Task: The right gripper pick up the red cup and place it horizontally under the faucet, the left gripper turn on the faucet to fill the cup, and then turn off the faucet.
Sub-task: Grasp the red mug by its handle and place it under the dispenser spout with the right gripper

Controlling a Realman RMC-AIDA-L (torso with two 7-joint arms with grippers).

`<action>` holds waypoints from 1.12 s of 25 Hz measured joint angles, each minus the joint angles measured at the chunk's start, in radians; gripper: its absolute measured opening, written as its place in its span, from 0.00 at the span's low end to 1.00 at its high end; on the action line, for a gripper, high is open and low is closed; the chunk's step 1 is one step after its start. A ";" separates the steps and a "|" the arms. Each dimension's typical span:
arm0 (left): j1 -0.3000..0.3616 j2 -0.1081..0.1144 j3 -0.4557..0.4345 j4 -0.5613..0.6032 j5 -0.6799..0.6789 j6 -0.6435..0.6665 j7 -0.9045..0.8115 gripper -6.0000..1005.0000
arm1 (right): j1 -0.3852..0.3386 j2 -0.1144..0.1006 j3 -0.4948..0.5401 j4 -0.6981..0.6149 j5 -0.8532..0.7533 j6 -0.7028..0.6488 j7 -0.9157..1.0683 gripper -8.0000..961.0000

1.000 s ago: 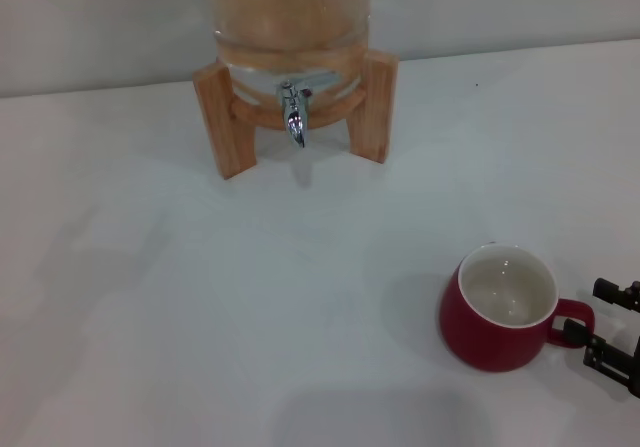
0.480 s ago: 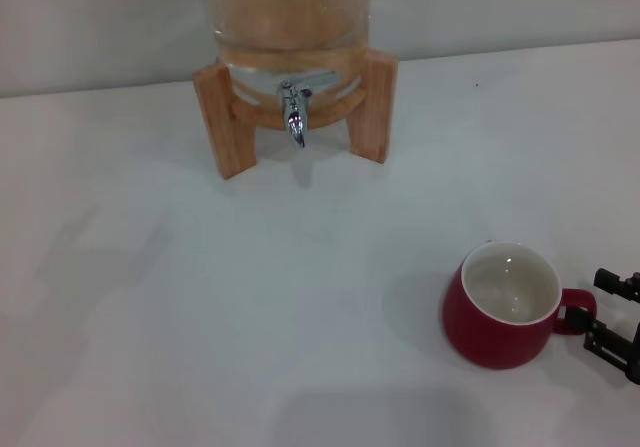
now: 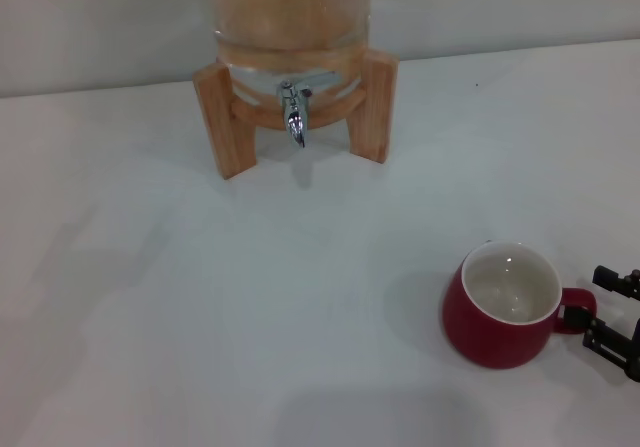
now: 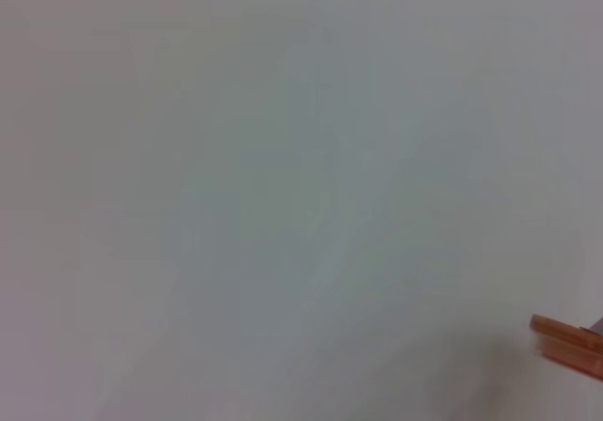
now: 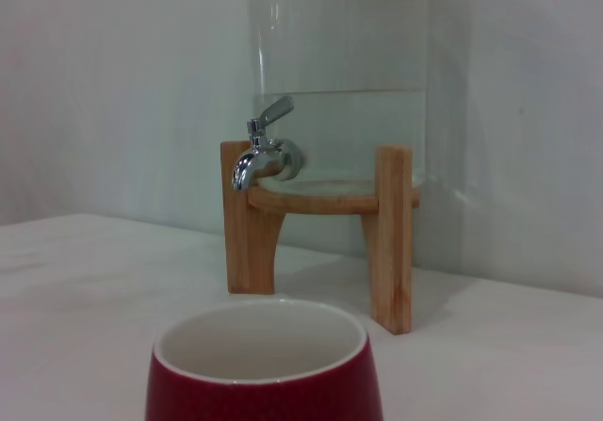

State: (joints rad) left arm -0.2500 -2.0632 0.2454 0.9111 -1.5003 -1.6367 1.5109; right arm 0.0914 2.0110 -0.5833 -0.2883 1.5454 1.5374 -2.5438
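Red cup (image 3: pixel 502 307) upright, handle toward right gripper (image 3: pixel 612 314).

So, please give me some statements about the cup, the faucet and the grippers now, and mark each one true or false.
1. The red cup stands upright on the table. True.
2. The cup is under the faucet. False: it stands well in front, to the robot's right.
3. The right gripper is at the cup's handle. True.
4. Water runs from the faucet. False: none shows.
5. The left gripper is on the faucet. False: it is not in view.
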 joint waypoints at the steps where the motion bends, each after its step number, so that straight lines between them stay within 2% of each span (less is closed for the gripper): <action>1: 0.000 0.000 0.000 0.000 0.000 0.000 0.000 0.80 | 0.000 0.000 0.000 0.000 0.000 0.000 0.000 0.56; 16: 0.001 -0.001 0.000 0.000 0.000 0.000 0.002 0.80 | 0.012 0.002 -0.013 0.015 -0.003 0.009 -0.040 0.50; 24: 0.003 -0.003 -0.001 0.000 0.000 0.000 0.000 0.80 | 0.040 0.001 -0.010 0.044 0.001 0.032 -0.048 0.19; 28: 0.005 -0.003 -0.001 0.000 0.000 0.000 -0.001 0.80 | 0.052 0.001 -0.004 0.056 0.001 0.027 -0.045 0.19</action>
State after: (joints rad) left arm -0.2450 -2.0663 0.2439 0.9111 -1.5002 -1.6368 1.5097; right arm 0.1436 2.0118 -0.5878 -0.2328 1.5463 1.5646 -2.5893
